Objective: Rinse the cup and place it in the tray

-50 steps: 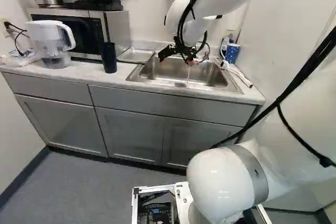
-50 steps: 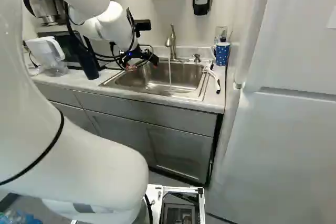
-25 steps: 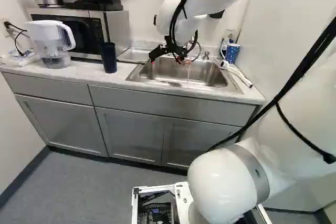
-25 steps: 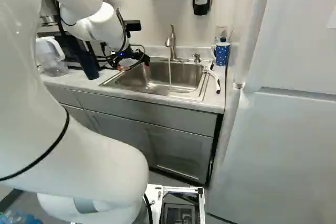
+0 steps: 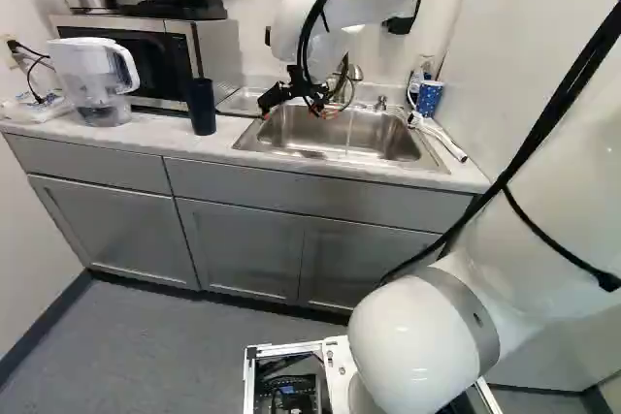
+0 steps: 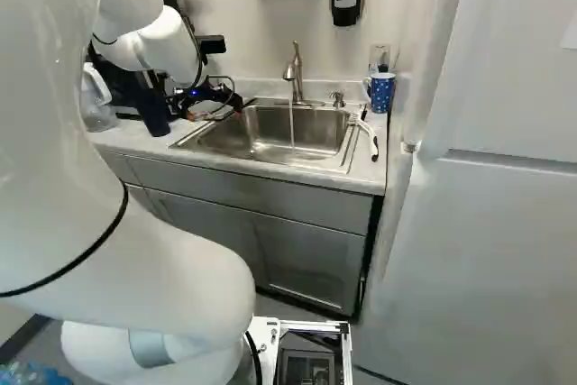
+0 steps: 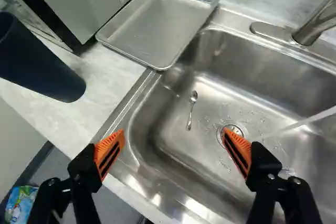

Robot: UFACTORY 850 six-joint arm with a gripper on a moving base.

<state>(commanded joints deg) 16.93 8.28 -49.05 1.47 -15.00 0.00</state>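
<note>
Over the left part of the sink, my gripper hangs from the arm. In the wrist view the gripper stands open, its orange-padded fingers wide apart with nothing between them. A dark tall cup is upright on the counter, beyond one finger and apart from it; the left base view shows this cup before the microwave. The shallow metal tray rests ahead of the gripper, between microwave and sink, with nothing on it. Water runs from the faucet into the basin.
A spoon lies in the basin near the drain. A clear pitcher stands left of the dark cup, by the microwave. Right of the sink are a blue dotted mug and a white-handled brush.
The arm has swung leftward over the sink in both base views, bringing the gripper nearer the dark cup and tray. The base, cup and tray have stayed where they were.
</note>
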